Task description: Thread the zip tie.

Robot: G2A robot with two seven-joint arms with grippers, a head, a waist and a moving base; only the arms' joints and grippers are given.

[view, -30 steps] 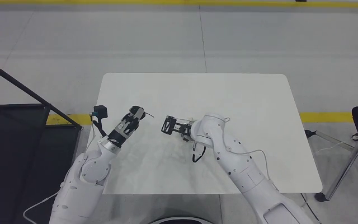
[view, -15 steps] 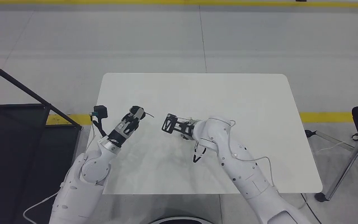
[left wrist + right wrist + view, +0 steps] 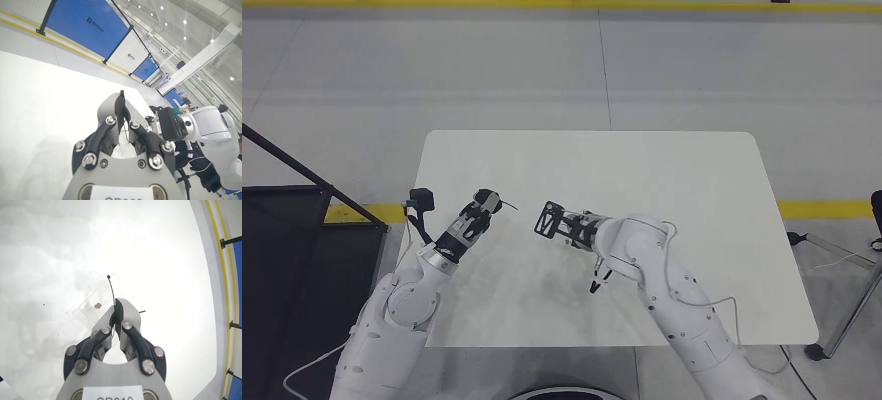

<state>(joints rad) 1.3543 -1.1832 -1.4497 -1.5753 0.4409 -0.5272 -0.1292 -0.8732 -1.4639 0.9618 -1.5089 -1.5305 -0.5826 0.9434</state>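
My right gripper (image 3: 116, 303) is shut on a thin black zip tie (image 3: 112, 289). Its small square head (image 3: 108, 276) sticks out past the fingertips, and a pointed black end (image 3: 142, 311) shows beside one finger. In the top view this gripper (image 3: 542, 218) hovers over the middle of the white table (image 3: 692, 180). My left gripper (image 3: 122, 100) is shut on a thin black strand (image 3: 124, 121) that runs down between its pads. It sits left of the right gripper (image 3: 492, 197), a short gap apart. I cannot tell whether both hold the same tie.
A clear flat plate (image 3: 88, 306) with a small brown speck (image 3: 98, 305) lies on the table under my right gripper. The right arm's wrist (image 3: 170, 123) is close beside my left gripper. The table's far and right parts are bare.
The right arm's elbow and forearm have swung to the right, and its gripper has shifted very slightly right. The left arm has kept still.
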